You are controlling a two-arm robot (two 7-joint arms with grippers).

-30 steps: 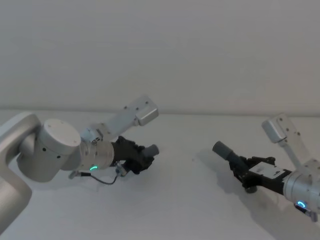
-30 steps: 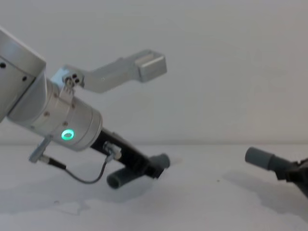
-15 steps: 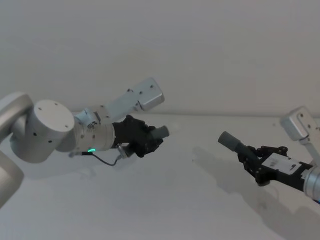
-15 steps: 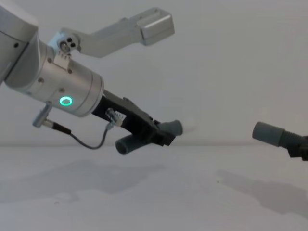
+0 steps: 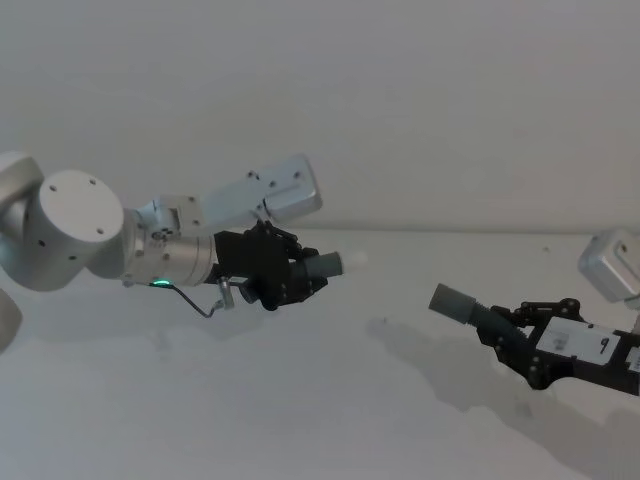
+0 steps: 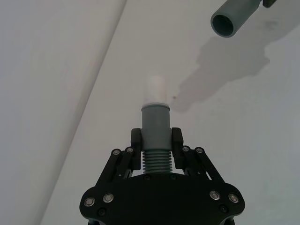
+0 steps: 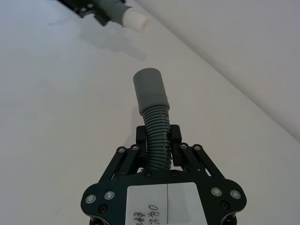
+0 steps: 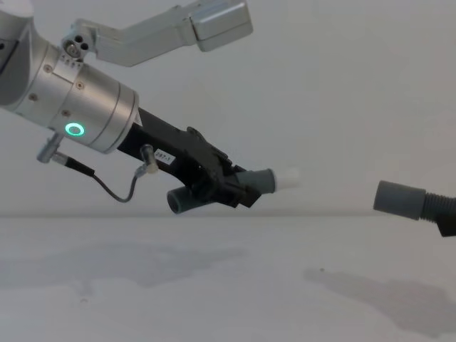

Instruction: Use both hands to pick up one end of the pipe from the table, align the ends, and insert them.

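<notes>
Both pipe pieces have risen clear of the table [image 5: 300, 400] since a second ago; the left one now shows its white tip, turned toward the other.

Left gripper [image 5: 300, 272] at about 9 o'clock in the head view, fingers clamped on the ribbed part of the left piece [image 5: 322, 265], just behind its cuff [image 6: 155, 123]. White tip [image 6: 154, 90] points to 3 o'clock, slightly away from the robot.

Right gripper [image 5: 510, 335] at about 4 o'clock, closed on the ribs of the right piece [image 7: 156, 136]. Its open cuff [image 5: 452, 302] faces 10 o'clock, toward the left piece.

Both pieces are in the air, ends well apart, with bare table between them.

Step in hand, as I judge it: pick-up done, alignment under way, nothing inserted yet.

In the left wrist view the open cuff [image 6: 233, 18] sits off to one side of the tip's axis, so the two are not yet coaxial.

Next move calls for bringing the axes into one line, matching height and angle, then closing the gap straight along that line so the white tip enters the open cuff squarely.
</notes>
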